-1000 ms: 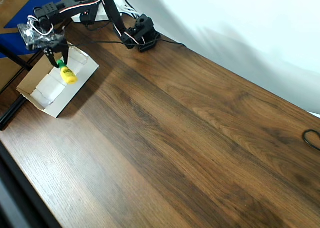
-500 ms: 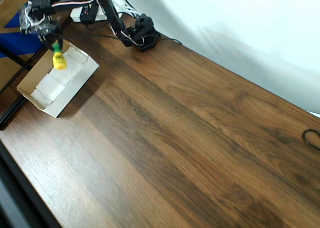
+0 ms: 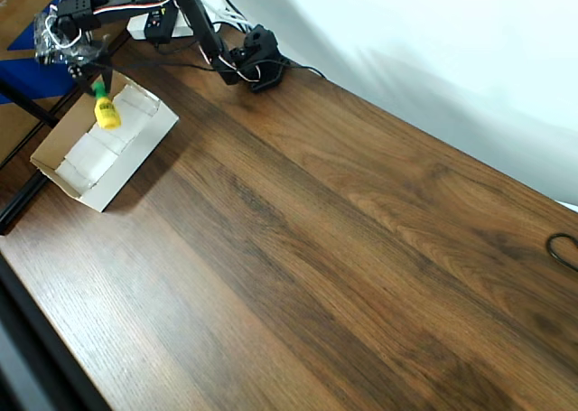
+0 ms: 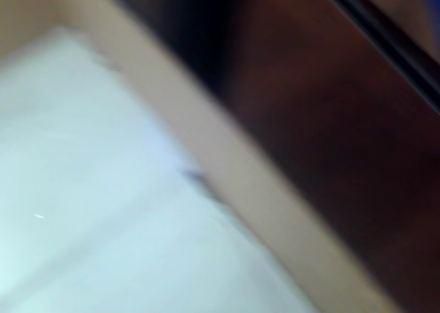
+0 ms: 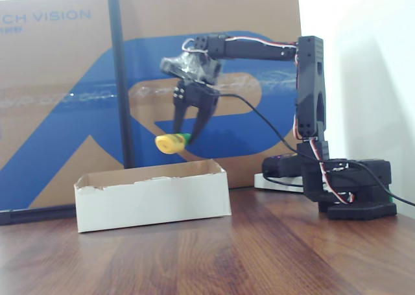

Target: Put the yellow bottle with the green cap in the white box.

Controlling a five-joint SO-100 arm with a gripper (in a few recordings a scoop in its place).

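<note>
Hand (image 5: 186, 137): raised above the white box (image 5: 153, 196), fingers parted, green cap of the yellow bottle (image 5: 171, 142) at their tips; bottle sideways in mid-air, clear of the box rim.
Box: on the table (image 3: 343, 248), white floor blurred in wrist view (image 4: 103, 210).
Progress: carried over the box; release or drop not yet finished, bottle not yet resting inside.
</note>
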